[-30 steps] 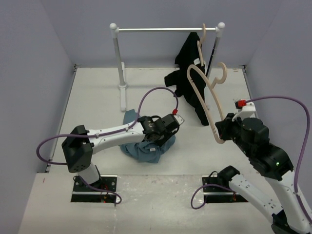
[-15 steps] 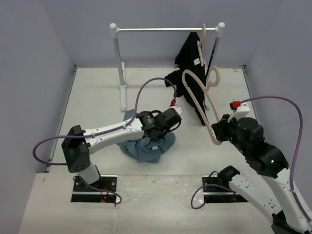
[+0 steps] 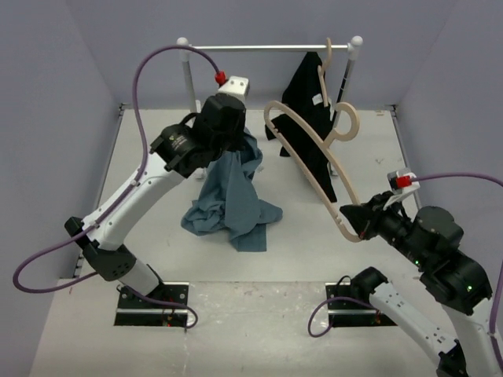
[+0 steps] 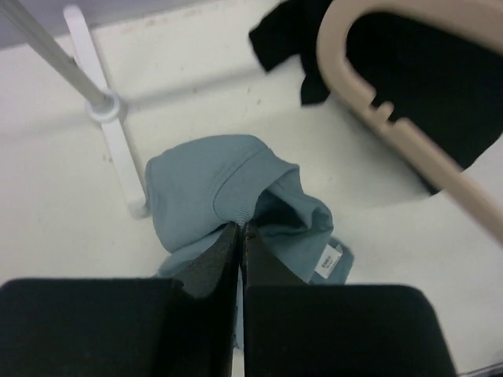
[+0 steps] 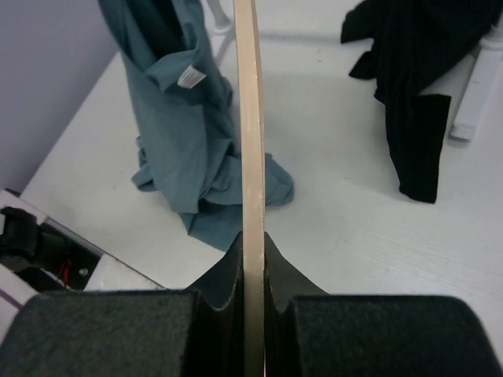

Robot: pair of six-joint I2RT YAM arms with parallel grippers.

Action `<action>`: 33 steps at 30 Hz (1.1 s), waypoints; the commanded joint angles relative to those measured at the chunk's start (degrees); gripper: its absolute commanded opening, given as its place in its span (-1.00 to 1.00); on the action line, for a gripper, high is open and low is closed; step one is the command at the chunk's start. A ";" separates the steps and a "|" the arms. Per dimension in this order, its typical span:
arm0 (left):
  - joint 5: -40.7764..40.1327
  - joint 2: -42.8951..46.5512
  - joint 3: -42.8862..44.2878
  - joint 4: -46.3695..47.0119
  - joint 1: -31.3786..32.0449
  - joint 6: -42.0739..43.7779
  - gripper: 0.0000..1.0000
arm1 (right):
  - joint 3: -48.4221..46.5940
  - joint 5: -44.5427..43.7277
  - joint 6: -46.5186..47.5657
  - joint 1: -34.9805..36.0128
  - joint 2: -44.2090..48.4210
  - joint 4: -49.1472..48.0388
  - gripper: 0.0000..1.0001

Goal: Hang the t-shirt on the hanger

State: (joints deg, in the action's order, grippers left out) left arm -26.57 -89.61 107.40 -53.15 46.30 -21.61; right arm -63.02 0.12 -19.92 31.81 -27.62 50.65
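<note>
The white table (image 3: 310,247) bears the rack foot (image 4: 122,157) and the pooled lower end of the t-shirt (image 3: 232,212).

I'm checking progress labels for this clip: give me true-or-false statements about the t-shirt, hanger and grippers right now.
1. The left gripper is shut on the t-shirt. True.
2. The t-shirt hangs wholly clear of the table. False: its lower folds rest on the table.
3. The right gripper is shut on the hanger. True.
4. The t-shirt is already on the hanger. False: they are apart.
5. The black garment lies flat on the table. False: it hangs from the rail on a second hanger.
</note>
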 commanded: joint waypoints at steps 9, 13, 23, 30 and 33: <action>0.91 -1.85 7.60 -2.29 -0.25 -0.05 -1.00 | -4.49 18.44 1.86 0.00 1.60 0.09 -1.00; -0.12 -2.13 6.88 -2.20 -0.42 -0.26 -1.00 | -3.89 18.85 1.38 0.08 2.94 1.50 -1.00; 0.79 -2.76 4.11 -1.18 -3.98 -1.50 -1.00 | 2.33 22.65 -0.10 0.05 8.23 3.78 -1.00; 5.20 -2.40 3.60 0.18 -4.12 -1.86 -1.00 | 2.83 20.71 -0.10 0.00 6.87 2.00 -1.00; 6.61 -1.13 2.17 0.95 -4.12 -1.86 -1.00 | 1.79 17.72 0.05 0.08 4.74 1.31 -1.00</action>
State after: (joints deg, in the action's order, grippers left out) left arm -23.27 -92.58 110.68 -55.01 42.39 -22.19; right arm -59.55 20.27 -19.55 31.81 -19.86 55.35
